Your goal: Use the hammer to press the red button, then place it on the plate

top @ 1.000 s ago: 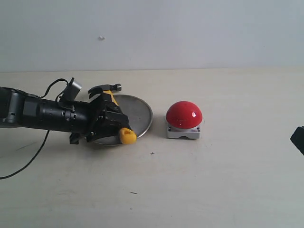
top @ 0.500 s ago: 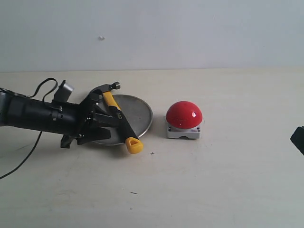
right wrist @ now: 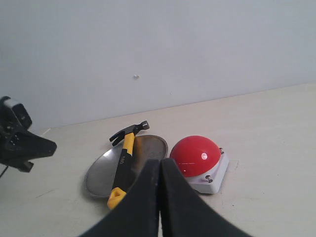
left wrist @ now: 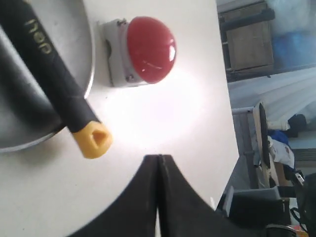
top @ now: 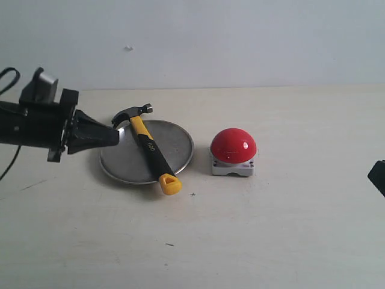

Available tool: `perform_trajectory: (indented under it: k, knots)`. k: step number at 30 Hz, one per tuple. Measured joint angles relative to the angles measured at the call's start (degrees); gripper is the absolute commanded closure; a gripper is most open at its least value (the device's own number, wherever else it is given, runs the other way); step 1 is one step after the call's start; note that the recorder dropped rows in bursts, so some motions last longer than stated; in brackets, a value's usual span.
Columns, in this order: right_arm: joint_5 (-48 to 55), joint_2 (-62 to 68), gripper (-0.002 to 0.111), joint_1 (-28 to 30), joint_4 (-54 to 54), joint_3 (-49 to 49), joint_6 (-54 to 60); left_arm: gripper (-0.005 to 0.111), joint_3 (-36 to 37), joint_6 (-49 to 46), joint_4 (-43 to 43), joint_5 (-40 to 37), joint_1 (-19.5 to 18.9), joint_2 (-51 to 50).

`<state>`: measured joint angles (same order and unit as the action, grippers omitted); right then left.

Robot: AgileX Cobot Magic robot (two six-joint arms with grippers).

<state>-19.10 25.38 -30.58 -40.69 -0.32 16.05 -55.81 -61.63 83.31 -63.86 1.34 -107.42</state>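
The hammer (top: 150, 149) lies across the silver plate (top: 177, 140), its dark head (top: 131, 112) over the far rim and its yellow looped end (top: 169, 184) past the near rim. The red button (top: 233, 146) sits on its grey-white base just right of the plate. My left gripper (top: 115, 138) hangs shut and empty left of the plate, clear of the hammer. The left wrist view shows the hammer handle (left wrist: 57, 81), plate (left wrist: 81, 29) and red button (left wrist: 150, 48) beyond the left gripper (left wrist: 159, 158). My right gripper (right wrist: 159, 163) is shut and empty; only a dark corner (top: 378, 176) shows at the exterior view's right edge.
A black cable (top: 9, 168) trails from the left arm (top: 30, 123) over the table's left side. A pale wall (top: 192, 42) backs the table. Beyond the table's edge in the left wrist view stands furniture (left wrist: 249, 37).
My left gripper let go of the hammer, which now rests across the plate, then drew back to the left and shut. The right gripper has not moved.
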Motion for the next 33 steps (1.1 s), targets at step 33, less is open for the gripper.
perform_trajectory:
  k: [33]
  knots:
    - [0.0,0.0,0.108,0.0,0.0,0.0,0.0,0.107,39.8,-19.7,16.0,35.3,0.0,77.1]
